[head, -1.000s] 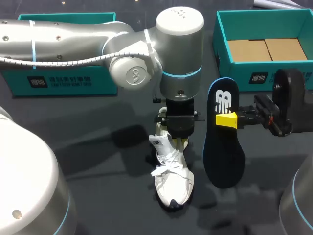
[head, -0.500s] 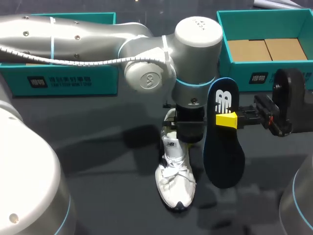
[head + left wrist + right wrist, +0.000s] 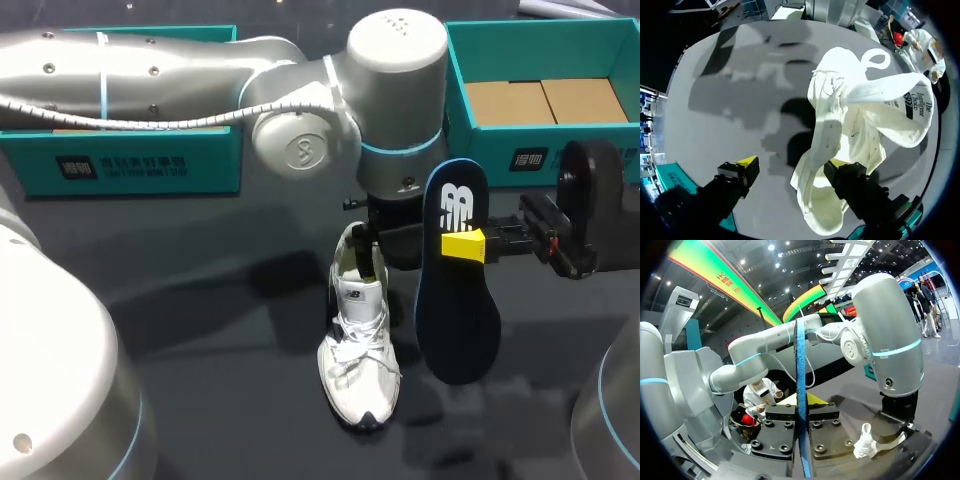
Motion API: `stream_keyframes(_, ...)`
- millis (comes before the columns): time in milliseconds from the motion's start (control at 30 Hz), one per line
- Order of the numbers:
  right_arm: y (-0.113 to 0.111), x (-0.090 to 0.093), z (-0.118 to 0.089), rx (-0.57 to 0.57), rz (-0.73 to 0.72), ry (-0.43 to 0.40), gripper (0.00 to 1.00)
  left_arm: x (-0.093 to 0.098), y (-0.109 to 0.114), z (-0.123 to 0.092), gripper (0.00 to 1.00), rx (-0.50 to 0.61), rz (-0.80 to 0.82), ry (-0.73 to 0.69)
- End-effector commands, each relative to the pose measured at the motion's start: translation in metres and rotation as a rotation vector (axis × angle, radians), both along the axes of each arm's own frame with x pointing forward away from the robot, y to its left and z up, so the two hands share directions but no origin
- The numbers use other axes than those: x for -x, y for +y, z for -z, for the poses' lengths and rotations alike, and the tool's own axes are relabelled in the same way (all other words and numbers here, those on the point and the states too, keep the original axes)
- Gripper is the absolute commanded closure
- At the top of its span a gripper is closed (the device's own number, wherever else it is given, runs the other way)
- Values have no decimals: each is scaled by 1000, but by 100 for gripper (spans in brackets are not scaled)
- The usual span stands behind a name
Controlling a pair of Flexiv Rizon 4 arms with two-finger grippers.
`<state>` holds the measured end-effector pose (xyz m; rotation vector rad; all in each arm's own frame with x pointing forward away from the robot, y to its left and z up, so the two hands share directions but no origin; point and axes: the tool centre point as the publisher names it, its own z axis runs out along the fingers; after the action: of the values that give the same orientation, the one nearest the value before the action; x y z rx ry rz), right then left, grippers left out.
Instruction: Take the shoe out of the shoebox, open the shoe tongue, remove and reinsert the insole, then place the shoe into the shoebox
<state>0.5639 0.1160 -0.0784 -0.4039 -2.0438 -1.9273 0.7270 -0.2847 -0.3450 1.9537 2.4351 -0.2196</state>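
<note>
Item, white shoe [image 3: 358, 358]: stands on its sole on the dark table [image 3: 200, 330], toe pointing to the near edge, heel to the far side, laces tied, tongue [image 3: 900, 102] lifted up and away from the opening. Item, left gripper [image 3: 793, 162]: directly above the shoe's heel end, fingers spread wide; one finger sits over the shoe's opening, against the inside of the collar, the other hangs outside the shoe, clear of it, above bare table. Item, left arm [image 3: 200, 70]: crosses in from beyond the shoe's heel and ends in a large wrist straight over that heel. Item, dark insole [image 3: 455, 300]: in the air just right of the shoe, on edge and roughly parallel with it, narrow end past the heel, broad end level with the laces, not touching the shoe. Item, right gripper [image 3: 801, 412]: right of the shoe, fingers pressed on the insole's two faces, pinching it near its middle. Item, teal shoebox [image 3: 455, 90]: well beyond the shoe's heel to the right, cardboard liner inside. Item, second teal box [image 3: 130, 165]: well beyond the heel to the left, partly hidden by the left arm.
</note>
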Motion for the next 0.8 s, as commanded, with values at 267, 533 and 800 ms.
stream_keyframes(267, -1, 6, -1, 2, 11, -1, 100, -10, 41, -87, 0, 463, -58, -57)
stream_keyframes(533, -1, 6, -1, 2, 11, -1, 100, -10, 41, -87, 0, 463, -58, -57)
stream_keyframes(800, -1, 6, -1, 2, 11, -1, 100, -17, 37, -83, 0, 613, -74, -146)
